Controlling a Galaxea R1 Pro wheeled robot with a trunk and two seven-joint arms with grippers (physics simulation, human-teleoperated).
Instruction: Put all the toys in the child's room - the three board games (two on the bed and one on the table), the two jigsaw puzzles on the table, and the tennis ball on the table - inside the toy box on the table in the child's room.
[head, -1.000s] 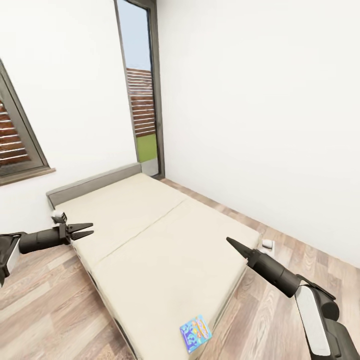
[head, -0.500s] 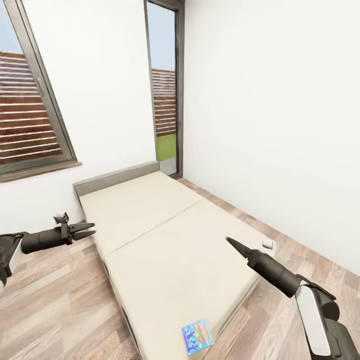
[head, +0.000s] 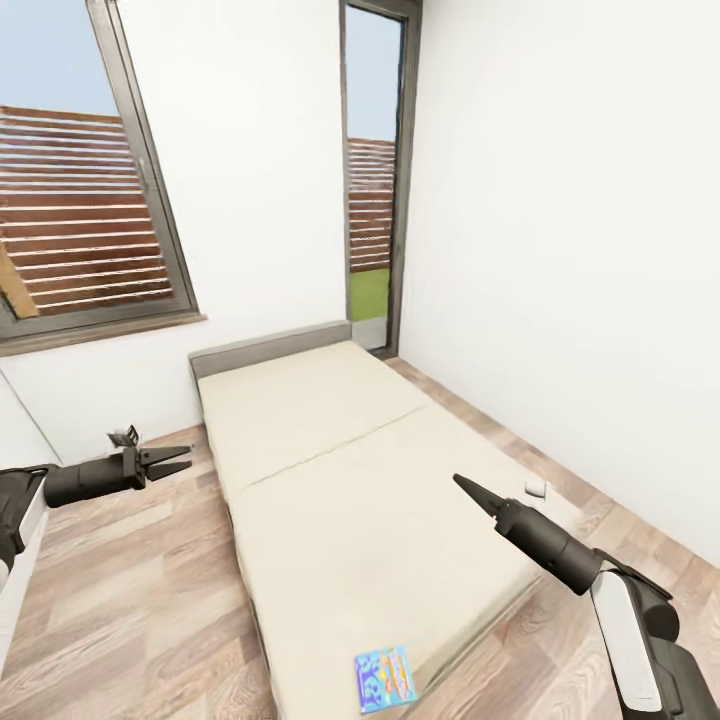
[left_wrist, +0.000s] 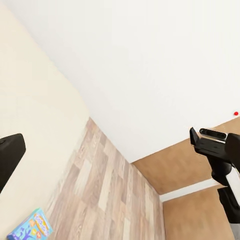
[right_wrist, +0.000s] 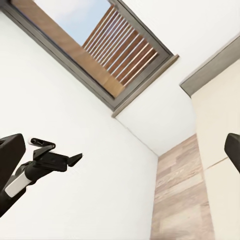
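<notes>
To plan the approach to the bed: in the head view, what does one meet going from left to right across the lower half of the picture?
Left end effector → blue board game on the bed's near corner → right end effector.

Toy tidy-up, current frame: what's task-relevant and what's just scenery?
Task-relevant:
- small blue board game, lying flat near the foot corner of the bed
- bed, beige mattress, grey headboard
- left gripper and right gripper, both empty, held above the floor and the bed

Just scenery:
- floor beside the bed
- windows
</notes>
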